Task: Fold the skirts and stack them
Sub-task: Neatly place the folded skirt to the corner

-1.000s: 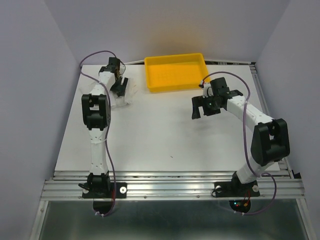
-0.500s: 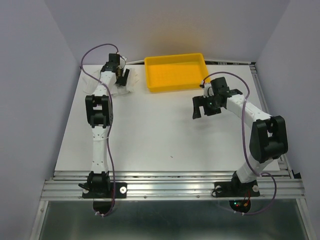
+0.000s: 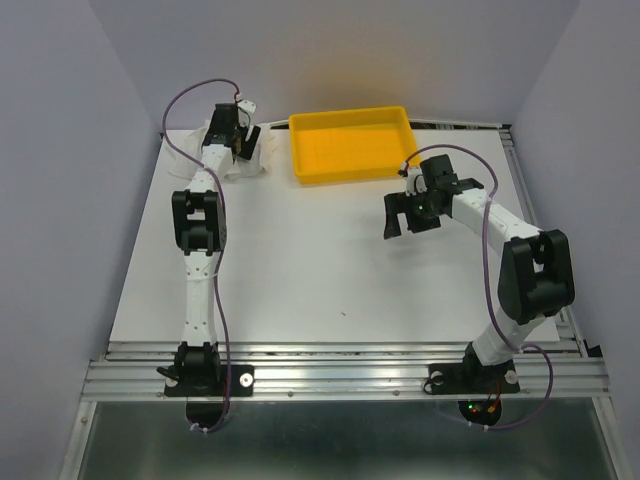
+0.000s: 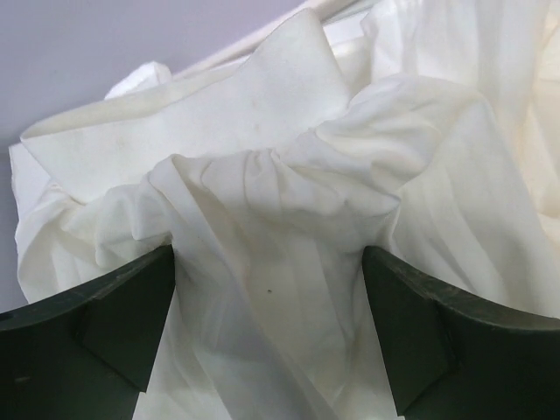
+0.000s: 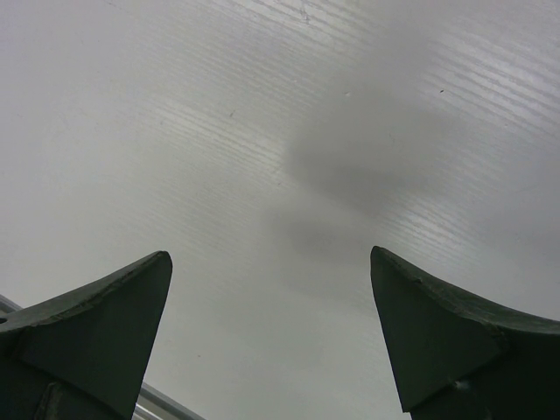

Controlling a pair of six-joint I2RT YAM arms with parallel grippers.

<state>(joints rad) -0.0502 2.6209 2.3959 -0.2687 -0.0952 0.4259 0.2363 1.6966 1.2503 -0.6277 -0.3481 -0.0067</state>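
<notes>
The skirts (image 3: 254, 163) are a crumpled white heap at the table's far left corner, beside the yellow tray (image 3: 350, 116). My left gripper (image 3: 242, 138) reaches into that heap. In the left wrist view its fingers (image 4: 131, 306) stand wide apart, and pleated white fabric of the skirts (image 4: 262, 175) fills the gap and bunches up ahead of my left gripper (image 4: 268, 254). My right gripper (image 3: 408, 214) hovers over the bare table in front of the tray. It is open with nothing between its fingers, as the right wrist view of my right gripper (image 5: 270, 254) shows.
The yellow tray holds nothing that shows. Purple walls close in the table at the back and on both sides. A metal rail (image 3: 340, 375) runs along the near edge by the arm bases. The right arm's elbow (image 3: 535, 280) stands at the right edge.
My left gripper has moved toward the far edge, and the white heap now lies farther back, nearer the corner. The right arm has hardly moved.
</notes>
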